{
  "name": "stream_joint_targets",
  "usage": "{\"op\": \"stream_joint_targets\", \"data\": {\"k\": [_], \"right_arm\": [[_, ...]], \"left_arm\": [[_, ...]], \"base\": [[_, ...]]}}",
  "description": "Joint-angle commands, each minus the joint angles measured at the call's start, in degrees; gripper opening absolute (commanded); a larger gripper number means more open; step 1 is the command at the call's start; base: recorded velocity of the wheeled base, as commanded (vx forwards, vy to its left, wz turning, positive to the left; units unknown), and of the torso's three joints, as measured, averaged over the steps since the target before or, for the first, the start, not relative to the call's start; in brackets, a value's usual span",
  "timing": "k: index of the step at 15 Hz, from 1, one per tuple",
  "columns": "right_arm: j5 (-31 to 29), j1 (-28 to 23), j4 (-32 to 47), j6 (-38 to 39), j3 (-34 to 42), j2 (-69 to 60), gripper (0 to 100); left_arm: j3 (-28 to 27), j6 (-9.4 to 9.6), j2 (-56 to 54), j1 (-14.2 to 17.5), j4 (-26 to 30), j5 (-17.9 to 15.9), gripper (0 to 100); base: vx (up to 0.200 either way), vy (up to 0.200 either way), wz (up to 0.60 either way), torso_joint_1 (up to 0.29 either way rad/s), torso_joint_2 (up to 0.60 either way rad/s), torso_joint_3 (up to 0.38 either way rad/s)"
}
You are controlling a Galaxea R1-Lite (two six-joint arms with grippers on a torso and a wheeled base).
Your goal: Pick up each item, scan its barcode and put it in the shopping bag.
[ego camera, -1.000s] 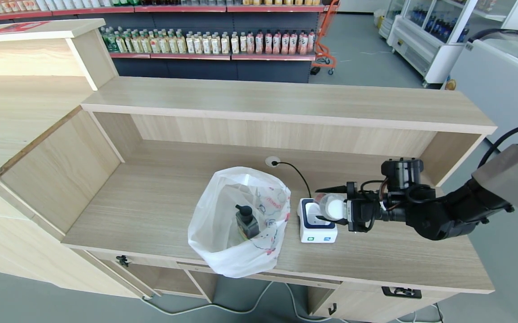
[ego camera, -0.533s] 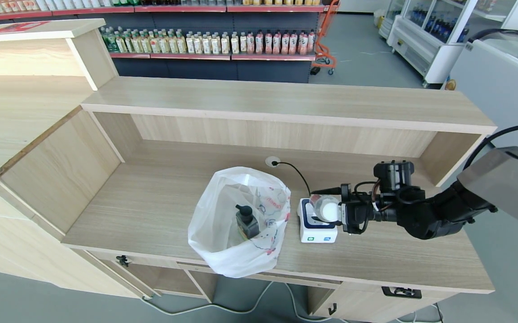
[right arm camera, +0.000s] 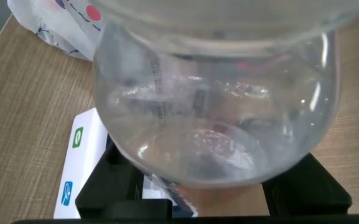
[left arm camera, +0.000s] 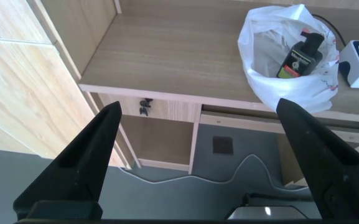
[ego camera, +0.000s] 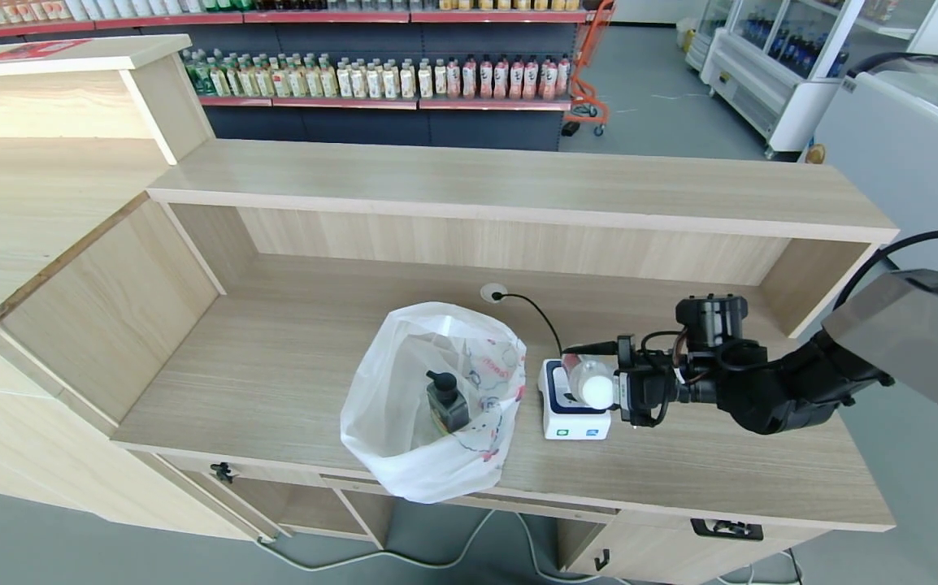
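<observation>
Horizontally outstretched, the right end effector (ego camera: 579, 375) clamps a clear bottle (ego camera: 592, 388) just above the scanner (ego camera: 573, 422).

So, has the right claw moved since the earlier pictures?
Yes. The right claw, holding the clear bottle, shifted to the robot's left and slightly lower; against the unmoved white scanner, the bottle now sits further over it.

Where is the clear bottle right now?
In the head view, the clear bottle is held in the right tool over the white scanner, right of the shopping bag.
</observation>
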Motion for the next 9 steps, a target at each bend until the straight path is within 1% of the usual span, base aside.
{"op": "stream_joint_targets", "data": {"k": [1, 9], "right_arm": [[-0.15, -0.16, 0.17, 0.01, -0.04, 0.36, 0], [-0.15, -0.16, 0.17, 0.01, -0.48, 0.62, 0]], "left_arm": [[0.0, -0.02, -0.02, 0.0, 0.0, 0.0, 100], [0.0, -0.02, -0.02, 0.0, 0.0, 0.0, 100]], "base": [[0.0, 0.0, 0.0, 0.0, 0.0, 0.0], [0.0, 0.0, 0.0, 0.0, 0.0, 0.0]]}}
